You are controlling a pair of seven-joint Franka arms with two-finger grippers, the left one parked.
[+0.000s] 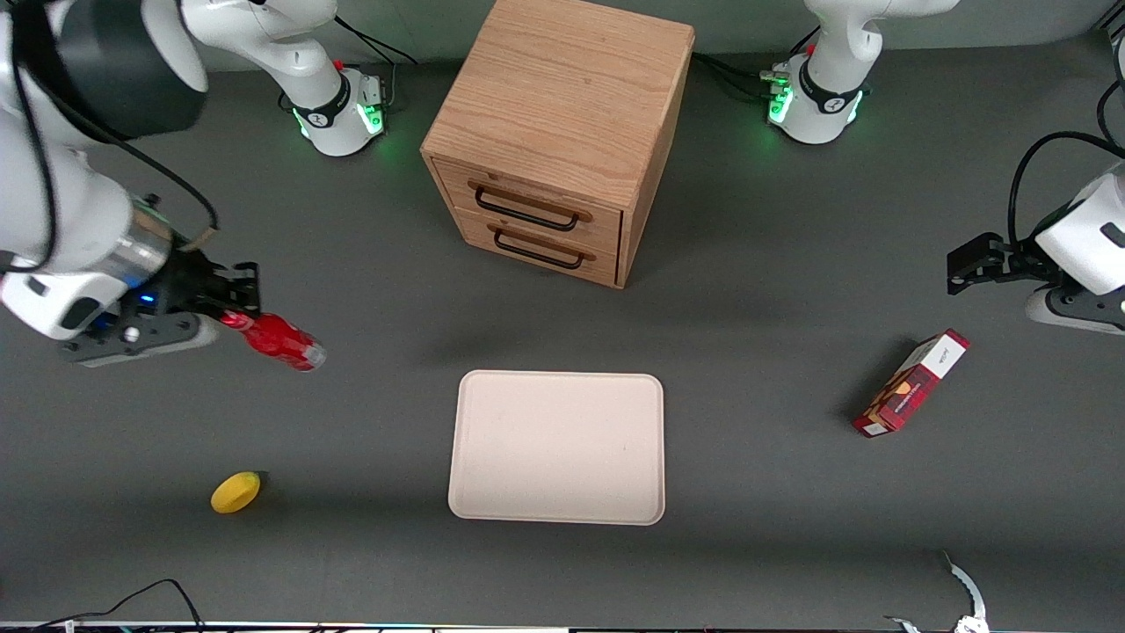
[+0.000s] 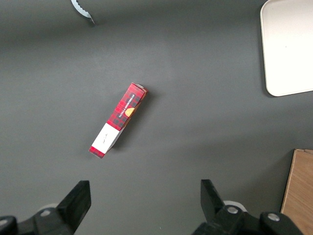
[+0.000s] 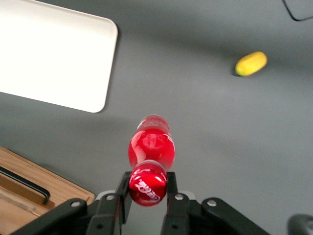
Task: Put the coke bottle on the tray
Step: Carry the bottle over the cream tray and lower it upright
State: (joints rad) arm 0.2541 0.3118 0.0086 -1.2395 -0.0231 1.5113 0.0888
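Note:
My gripper (image 1: 230, 309) hangs above the table toward the working arm's end, shut on the red cap of the coke bottle (image 1: 279, 341). In the right wrist view the bottle (image 3: 150, 147) juts out from the gripper (image 3: 147, 188) with its base pointing away, and both fingers (image 3: 123, 188) press on the cap. The bottle is lifted off the dark table and upright. The cream tray (image 1: 557, 447) lies flat near the middle of the table, nearer the front camera than the cabinet, apart from the bottle; its corner (image 3: 93, 73) shows in the right wrist view.
A wooden drawer cabinet (image 1: 562, 132) with two black handles stands farther from the camera than the tray. A yellow lemon (image 1: 235, 491) lies nearer the camera than my gripper. A red carton (image 1: 912, 383) lies toward the parked arm's end.

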